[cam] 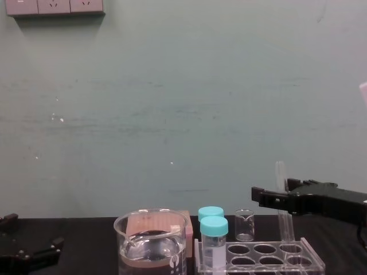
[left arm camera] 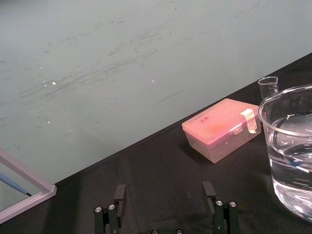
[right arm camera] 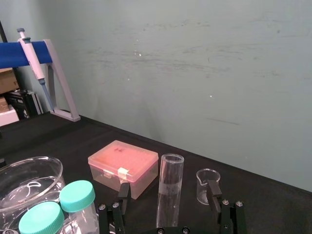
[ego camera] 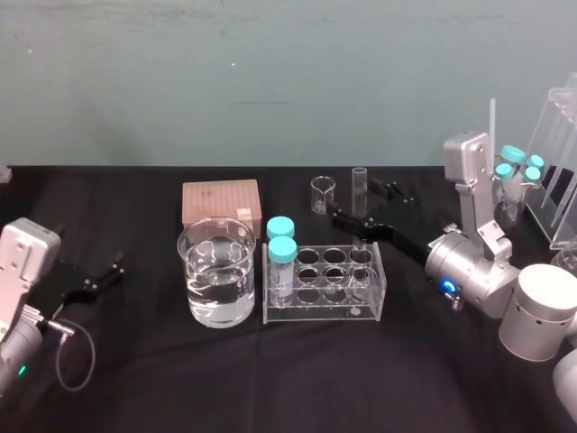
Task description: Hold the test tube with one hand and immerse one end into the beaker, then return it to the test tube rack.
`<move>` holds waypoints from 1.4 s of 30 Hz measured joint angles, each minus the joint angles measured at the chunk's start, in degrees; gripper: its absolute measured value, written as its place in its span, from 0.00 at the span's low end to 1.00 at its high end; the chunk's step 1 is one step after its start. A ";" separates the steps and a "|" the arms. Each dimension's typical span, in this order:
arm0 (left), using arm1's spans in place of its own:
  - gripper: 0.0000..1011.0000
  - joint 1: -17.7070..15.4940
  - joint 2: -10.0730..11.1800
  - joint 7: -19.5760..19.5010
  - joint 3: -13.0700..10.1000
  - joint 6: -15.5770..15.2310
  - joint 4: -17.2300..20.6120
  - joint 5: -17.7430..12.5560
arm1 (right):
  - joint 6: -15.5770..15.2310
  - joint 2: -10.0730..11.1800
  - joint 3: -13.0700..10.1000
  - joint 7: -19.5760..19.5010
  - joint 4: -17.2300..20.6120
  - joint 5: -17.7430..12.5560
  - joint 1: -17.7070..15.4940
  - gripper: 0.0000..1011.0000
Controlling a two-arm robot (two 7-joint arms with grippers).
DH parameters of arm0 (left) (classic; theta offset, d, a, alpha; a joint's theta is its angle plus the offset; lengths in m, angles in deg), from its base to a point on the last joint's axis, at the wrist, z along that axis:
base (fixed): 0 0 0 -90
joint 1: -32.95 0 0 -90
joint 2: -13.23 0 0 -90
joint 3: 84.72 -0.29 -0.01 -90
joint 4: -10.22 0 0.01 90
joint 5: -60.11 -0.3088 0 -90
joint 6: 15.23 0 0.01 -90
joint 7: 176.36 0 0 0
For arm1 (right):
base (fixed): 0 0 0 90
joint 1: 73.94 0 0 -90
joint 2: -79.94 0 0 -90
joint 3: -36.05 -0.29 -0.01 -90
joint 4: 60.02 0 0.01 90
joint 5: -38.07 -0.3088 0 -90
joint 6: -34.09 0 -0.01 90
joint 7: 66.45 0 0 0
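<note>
On your far left the left gripper [ego camera: 113, 273] lies parked on the black table [ego camera: 135, 388], its fingers spread with nothing between them. Next comes the beaker [ego camera: 216, 271], roughly half full of clear water, with a closed pink box [ego camera: 221, 203] behind it. Just right of the beaker, close but apart from it, stands the rack [ego camera: 325, 311]. Two teal-capped vials [ego camera: 282, 257] fill holes at its left end, one behind the other. A small beaker [ego camera: 323, 194] sits on the table behind the rack. The tube [ego camera: 359, 185] stands upright in the rack's back right hole. It is thin clear glass, open at the top, and rises well above the vials. You cannot tell whether it holds liquid. The right gripper [ego camera: 363, 204] reaches in from your right at the tube's mid-height. Its fingers are wide apart on either side of the glass, and neither touches it.
</note>
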 joint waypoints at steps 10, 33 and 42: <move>0.99 0.00 0.00 0.00 0.00 0.00 0.00 0.00 | -1.05 -0.42 -0.98 0.40 0.55 1.25 -0.54 0.99; 0.99 0.00 0.00 0.00 0.00 0.00 0.00 0.00 | -1.38 -0.39 -1.13 0.72 0.94 1.81 -0.88 0.84; 0.99 0.00 0.00 0.00 0.00 0.00 0.00 0.00 | -1.36 -0.40 -1.13 0.70 0.89 1.73 -0.84 0.56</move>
